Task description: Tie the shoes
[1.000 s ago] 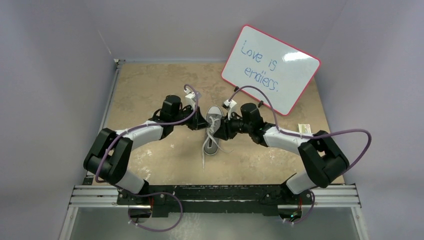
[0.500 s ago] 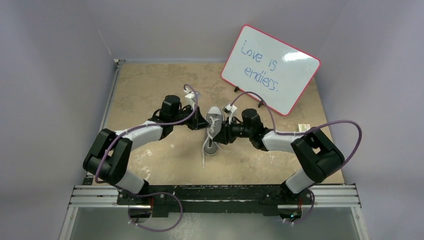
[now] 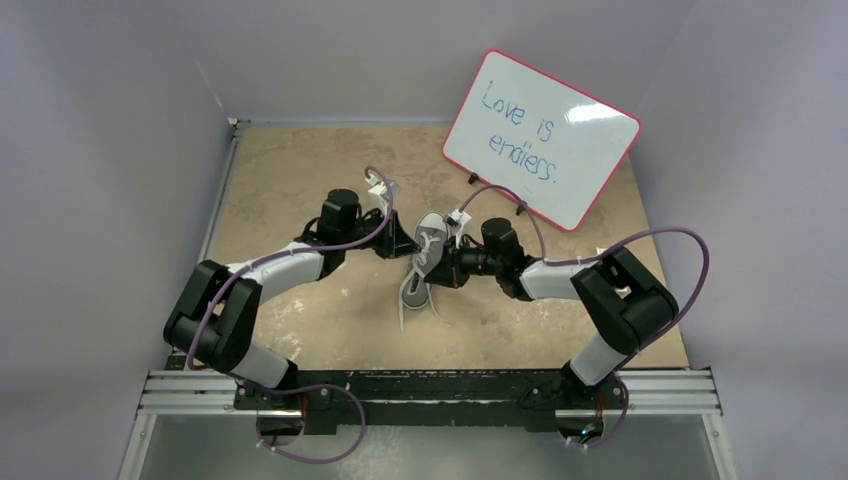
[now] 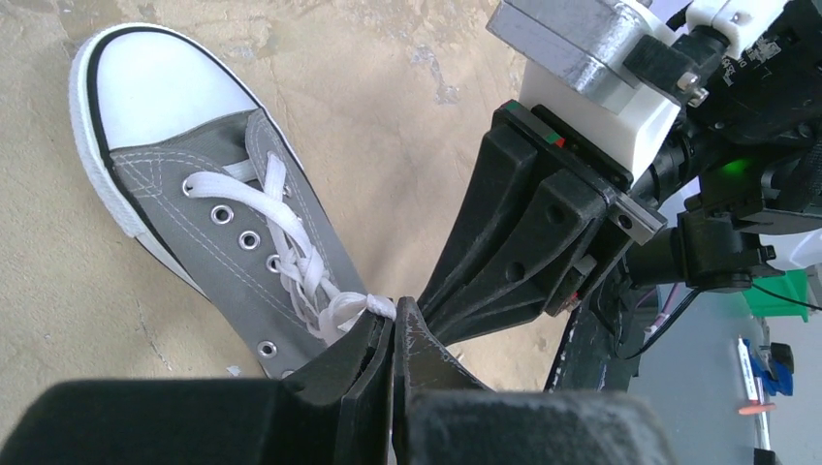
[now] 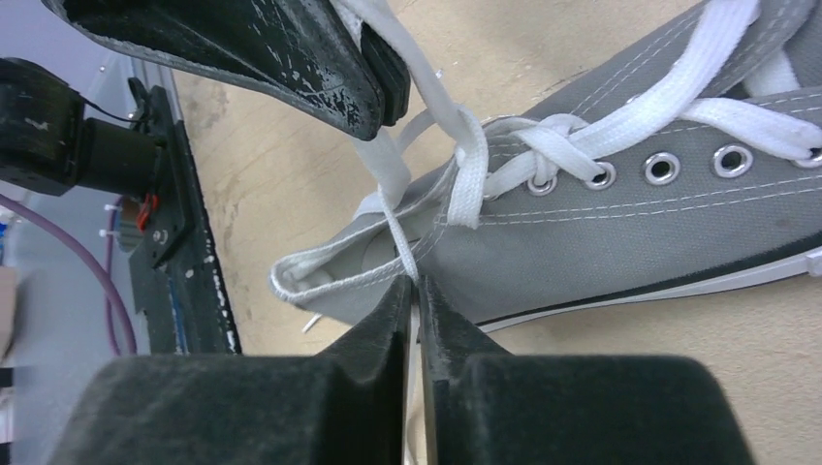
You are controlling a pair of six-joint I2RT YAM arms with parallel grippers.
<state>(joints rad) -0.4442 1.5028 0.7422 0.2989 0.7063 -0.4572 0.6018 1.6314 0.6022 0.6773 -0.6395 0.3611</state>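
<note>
The grey canvas sneaker (image 3: 424, 255) with white toe cap lies mid-table, toe toward the back; it shows in the left wrist view (image 4: 208, 208) and the right wrist view (image 5: 630, 203). Its white laces (image 5: 465, 160) are crossed over the tongue. My left gripper (image 3: 405, 247) is at the shoe's left side, shut on a lace (image 4: 354, 308). My right gripper (image 3: 440, 265) is at the shoe's right side, shut on the other lace (image 5: 402, 247). Loose lace ends trail toward the front (image 3: 402, 315).
A whiteboard (image 3: 540, 138) with a red rim, reading "Love is endless", leans at the back right. A small box (image 3: 610, 257) lies behind the right arm. Walls close the tan table on three sides.
The right arm has drawn in toward the shoe, its elbow rising. The shoe's heel and the trailing laces have swung slightly left. The left arm has hardly moved.
</note>
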